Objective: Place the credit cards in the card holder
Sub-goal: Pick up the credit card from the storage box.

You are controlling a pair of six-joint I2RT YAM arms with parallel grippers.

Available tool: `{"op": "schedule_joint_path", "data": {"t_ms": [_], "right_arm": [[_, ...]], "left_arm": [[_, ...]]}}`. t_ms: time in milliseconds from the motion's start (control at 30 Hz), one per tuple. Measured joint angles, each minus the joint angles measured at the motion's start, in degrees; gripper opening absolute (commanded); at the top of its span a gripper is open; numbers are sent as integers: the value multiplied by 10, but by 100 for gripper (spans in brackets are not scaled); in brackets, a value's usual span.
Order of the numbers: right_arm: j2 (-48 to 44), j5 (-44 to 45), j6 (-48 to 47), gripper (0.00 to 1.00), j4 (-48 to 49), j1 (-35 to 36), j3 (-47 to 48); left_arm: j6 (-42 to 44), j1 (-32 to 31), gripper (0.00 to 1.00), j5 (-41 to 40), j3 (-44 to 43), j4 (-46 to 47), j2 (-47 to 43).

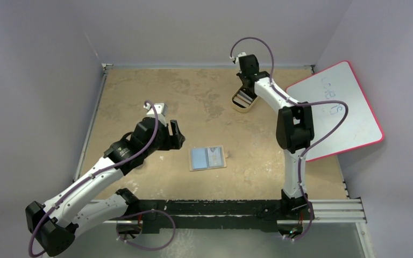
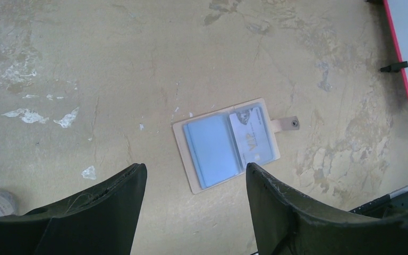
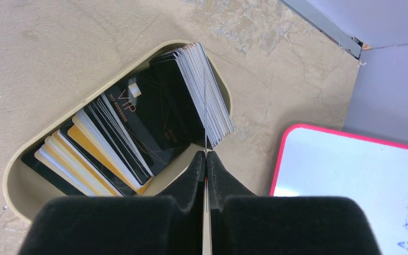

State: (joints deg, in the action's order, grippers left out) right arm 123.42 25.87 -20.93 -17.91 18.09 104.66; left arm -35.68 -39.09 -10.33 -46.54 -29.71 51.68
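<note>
The tan, mottled table (image 1: 140,97) is showing pale scuffs and stains, with plain lavender-grey walls (image 1: 32,54) closing it in on three sides. A pink-edged whiteboard (image 1: 344,102) is lying at the right edge. The holder (image 2: 179,141) is lying open and flat near the table's middle, with a card showing in the right panel. The left pincer (image 2: 194,169) is hovering spread just to its left. At the far side, the right pincer (image 3: 205,155) is pressing together on one card (image 3: 205,117), seen edge-on, above the cards (image 3: 122,133) leaning in the oval tray (image 3: 16,180).
</note>
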Motion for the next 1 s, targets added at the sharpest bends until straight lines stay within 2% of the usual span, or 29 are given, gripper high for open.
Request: {"op": "schedule_joint_path", "data": {"t_ms": [300,500,567,667,800,1000], "right_arm": [[-63,-56,86,0,-49,0,-9],[-202,-162,213,0,-36,0,-121],[-250,-206,254,0,-17,1,-172],[-311,-273,313,0,13,10,-248],[-362,-331,379,0,67,43,-342],[-426,-412,488,0,173,114,-492]], "left_arm": [[-2,0,67,-6,0,-3,2],[-28,0,59,-5,9,9,12],[-41,0,51,-1,22,22,16],[-60,0,25,13,45,40,31],[-71,0,2,30,62,62,60],[-90,0,0,63,100,129,97]]}}
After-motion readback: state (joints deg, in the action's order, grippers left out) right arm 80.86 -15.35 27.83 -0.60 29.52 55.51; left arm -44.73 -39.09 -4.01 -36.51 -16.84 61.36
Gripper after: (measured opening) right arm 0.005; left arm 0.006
